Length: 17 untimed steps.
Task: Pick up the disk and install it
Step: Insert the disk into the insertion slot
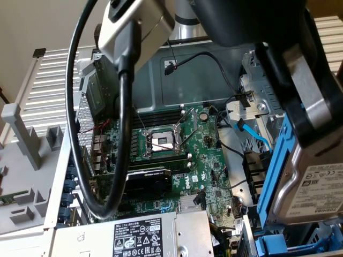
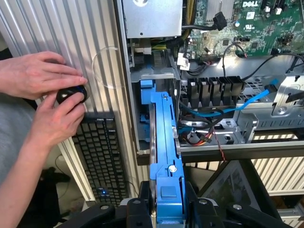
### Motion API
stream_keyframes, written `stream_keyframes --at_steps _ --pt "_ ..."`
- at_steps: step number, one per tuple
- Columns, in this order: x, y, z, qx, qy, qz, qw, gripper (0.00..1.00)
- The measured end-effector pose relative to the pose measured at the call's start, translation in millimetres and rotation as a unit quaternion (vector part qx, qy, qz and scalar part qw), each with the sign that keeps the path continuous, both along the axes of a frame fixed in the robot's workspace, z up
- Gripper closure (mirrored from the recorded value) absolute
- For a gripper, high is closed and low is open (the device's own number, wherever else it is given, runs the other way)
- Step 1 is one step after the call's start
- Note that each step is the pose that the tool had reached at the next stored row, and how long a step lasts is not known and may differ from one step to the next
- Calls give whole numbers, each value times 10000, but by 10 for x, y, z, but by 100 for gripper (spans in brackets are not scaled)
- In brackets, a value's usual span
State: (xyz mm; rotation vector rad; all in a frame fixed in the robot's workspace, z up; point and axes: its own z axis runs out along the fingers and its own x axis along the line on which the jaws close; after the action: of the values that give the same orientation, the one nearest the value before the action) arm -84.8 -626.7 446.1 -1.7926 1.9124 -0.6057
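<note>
The disk (image 1: 313, 187), in its blue carrier, hangs edge-on at the drive-bay corner of the open computer case (image 1: 214, 69), the gripper (image 2: 167, 202) clamped on its sides. Beside the case, a person's hands (image 2: 42, 76) cup a small black object near a keyboard (image 2: 102, 156)

Disk: grey-metal hard drive (image 1: 300, 176) seated in a bright blue plastic carrier (image 1: 272, 176).
Label: white with black print (image 1: 324, 187), turned toward the exterior view.
Pose: steeply tilted, standing on a long edge; edge-on in the wrist view.
Hold: clamped at one end between the black fingers of the hand (image 2: 166, 209).
Place: raised over the open computer case (image 1: 182, 80), at the exterior view's right, just beside the metal drive cage (image 1: 257, 80).
Far end: seemingly at the bay opening; contact unclear.
</note>
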Motion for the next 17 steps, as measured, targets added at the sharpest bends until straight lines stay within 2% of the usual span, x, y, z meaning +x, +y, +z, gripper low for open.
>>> stream_keyframes --at_steps 5,12,17 --pt "-3 45 -30 -25 0 0 10000 63" --pt "-3 58 -91 -51 1 -5 10000 63" --pt "-3 94 -118 -60 1 -6 10000 63"
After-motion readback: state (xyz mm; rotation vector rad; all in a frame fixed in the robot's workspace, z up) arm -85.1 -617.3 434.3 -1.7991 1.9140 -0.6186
